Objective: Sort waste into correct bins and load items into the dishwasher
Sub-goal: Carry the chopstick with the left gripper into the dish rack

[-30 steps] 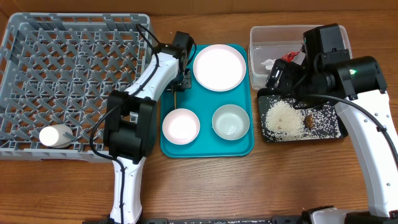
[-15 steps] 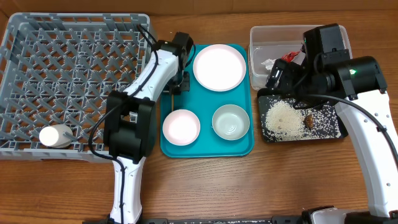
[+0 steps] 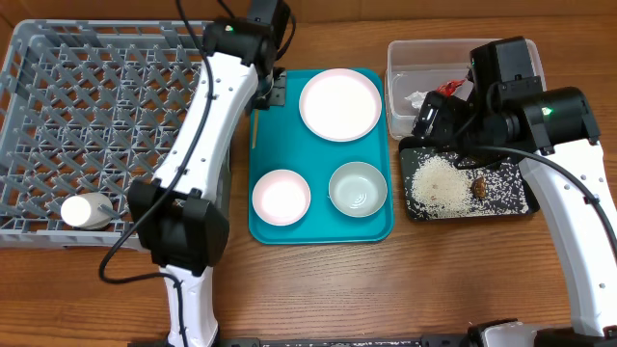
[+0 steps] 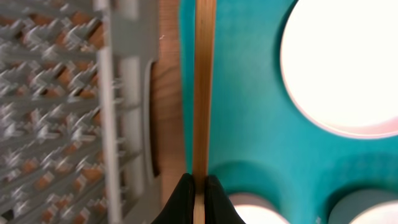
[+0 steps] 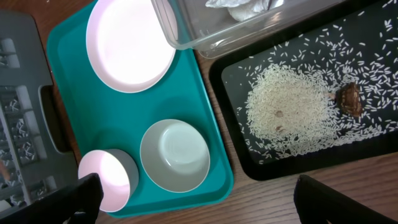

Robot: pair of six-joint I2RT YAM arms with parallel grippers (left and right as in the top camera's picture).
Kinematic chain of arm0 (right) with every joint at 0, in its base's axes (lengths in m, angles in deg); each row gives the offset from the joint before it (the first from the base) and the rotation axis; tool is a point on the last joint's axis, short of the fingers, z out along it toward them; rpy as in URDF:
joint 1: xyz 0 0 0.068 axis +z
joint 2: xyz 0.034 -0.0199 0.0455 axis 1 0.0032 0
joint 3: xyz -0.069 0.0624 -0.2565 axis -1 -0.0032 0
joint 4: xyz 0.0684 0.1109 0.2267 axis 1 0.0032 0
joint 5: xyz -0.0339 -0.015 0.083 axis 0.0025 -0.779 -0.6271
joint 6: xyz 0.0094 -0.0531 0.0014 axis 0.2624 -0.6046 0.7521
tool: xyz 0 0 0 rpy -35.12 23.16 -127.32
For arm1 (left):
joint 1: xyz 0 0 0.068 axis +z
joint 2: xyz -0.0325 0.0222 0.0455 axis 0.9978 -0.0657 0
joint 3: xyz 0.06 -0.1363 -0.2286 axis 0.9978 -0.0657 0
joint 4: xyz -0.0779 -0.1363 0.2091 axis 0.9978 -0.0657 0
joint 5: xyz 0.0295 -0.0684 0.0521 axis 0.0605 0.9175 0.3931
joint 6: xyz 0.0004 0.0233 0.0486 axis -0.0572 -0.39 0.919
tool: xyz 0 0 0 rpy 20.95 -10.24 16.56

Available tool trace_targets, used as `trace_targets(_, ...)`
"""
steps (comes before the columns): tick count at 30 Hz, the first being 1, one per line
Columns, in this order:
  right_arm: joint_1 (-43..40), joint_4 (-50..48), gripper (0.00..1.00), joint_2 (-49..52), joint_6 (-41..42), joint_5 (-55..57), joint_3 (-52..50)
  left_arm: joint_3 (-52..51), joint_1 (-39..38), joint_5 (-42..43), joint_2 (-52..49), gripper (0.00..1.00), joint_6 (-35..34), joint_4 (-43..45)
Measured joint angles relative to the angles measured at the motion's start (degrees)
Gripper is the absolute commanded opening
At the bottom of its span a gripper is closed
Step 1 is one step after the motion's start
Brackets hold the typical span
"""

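Left claw (image 4: 199, 194): pinching a wooden chopstick (image 4: 203, 87) that runs front to back; I cannot tell whether it is one stick or two held together.
Right claw (image 5: 199, 186): spread wide and holding nothing, hanging over the spot where the clear tub (image 5: 186, 34) meets the black tray (image 5: 231, 146).
Where the chopstick is: along the left edge of the teal tray (image 4: 249, 124), just beside the grey rack (image 4: 62, 93) but not over it.
Step in hand: loading the rack, with the chopstick as the present piece.
Next move: it likely needs a carry left over the rack wall and a low, flat release, because a thin stick could slip through the open grid.
Already loaded: a white cup (image 3: 85, 210) lies on its side in the rack's near left corner.
Left to load: a plate (image 3: 339, 104), a pink bowl (image 3: 281, 196) and a green bowl (image 3: 358, 188), all on the teal tray.
Waste: rice (image 5: 286, 115) and a brown lump (image 5: 349, 98) lie in the black tray, and a paper scrap (image 5: 239, 6) is in the tub.
Overhead view alone: shows the cup and the whole rack.
Left wrist view alone: shows the pinch itself.
Right wrist view alone: shows the open fingers.
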Motion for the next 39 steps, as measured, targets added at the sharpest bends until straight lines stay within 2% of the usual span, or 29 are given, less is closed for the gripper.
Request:
trace_targets(4, 0.0, 0.0, 1.0, 0.0, 0.0, 0.02, 0.0, 0.02, 1.88, -0.7, 1.51, 0.04, -0.17, -3.63)
trace_targets(9, 0.0, 0.0, 1.0, 0.0, 0.0, 0.02, 0.0, -0.83, 6.56, -1.95, 1.57, 0.04, -0.17, -3.45)
trace_targets(17, 0.0, -0.02, 1.0, 0.0, 0.0, 0.02, 0.0, -10.45, 13.33, -0.31, 1.57, 0.04, 1.57, 5.84)
trace_targets(25, 0.0, -0.04, 1.0, 0.0, 0.0, 0.0, 0.0, -21.22, 13.86, 1.7, 1.44, 0.04, 4.85, 13.97)
trace_targets(39, 0.0, 0.02, 1.0, 0.0, 0.02, 0.0, 0.0, -21.81, 13.86, 1.86, 1.44, 0.07, 10.64, 16.06)
